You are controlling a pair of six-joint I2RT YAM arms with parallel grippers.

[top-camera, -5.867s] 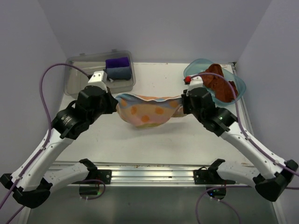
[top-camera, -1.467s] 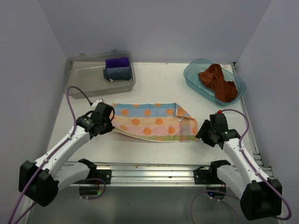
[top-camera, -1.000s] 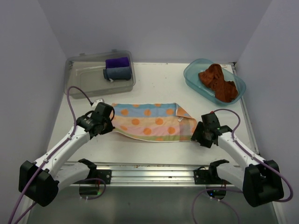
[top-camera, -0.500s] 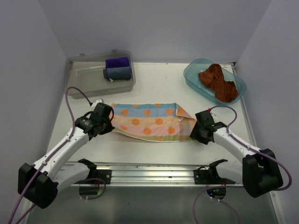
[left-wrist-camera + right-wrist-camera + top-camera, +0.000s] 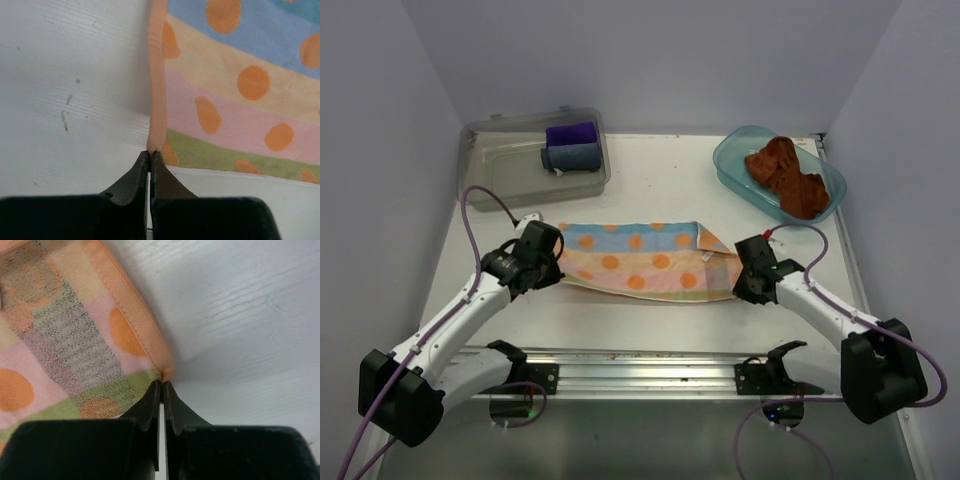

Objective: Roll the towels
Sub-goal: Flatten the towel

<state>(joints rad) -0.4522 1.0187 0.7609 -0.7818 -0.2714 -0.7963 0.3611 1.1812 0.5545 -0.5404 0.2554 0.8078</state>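
Observation:
The patterned towel (image 5: 645, 262), pale blue, pink and green stripes with orange dots, lies spread flat across the middle of the table. My left gripper (image 5: 558, 277) is shut on its near left corner (image 5: 151, 148). At the opposite end my right gripper (image 5: 738, 291) is shut on the near right corner (image 5: 165, 376); the far right corner is folded over. The rust-brown towel (image 5: 786, 177) lies crumpled in the blue tub (image 5: 732, 163) at the back right.
A clear lidded box (image 5: 500, 175) at the back left holds a rolled purple cloth (image 5: 571, 133) and a rolled grey-blue cloth (image 5: 571, 157). A metal rail (image 5: 640, 370) runs along the table's near edge between the arm bases.
My right gripper moved left to the towel's near right corner and closed on it. The left gripper has stayed shut on the left corner.

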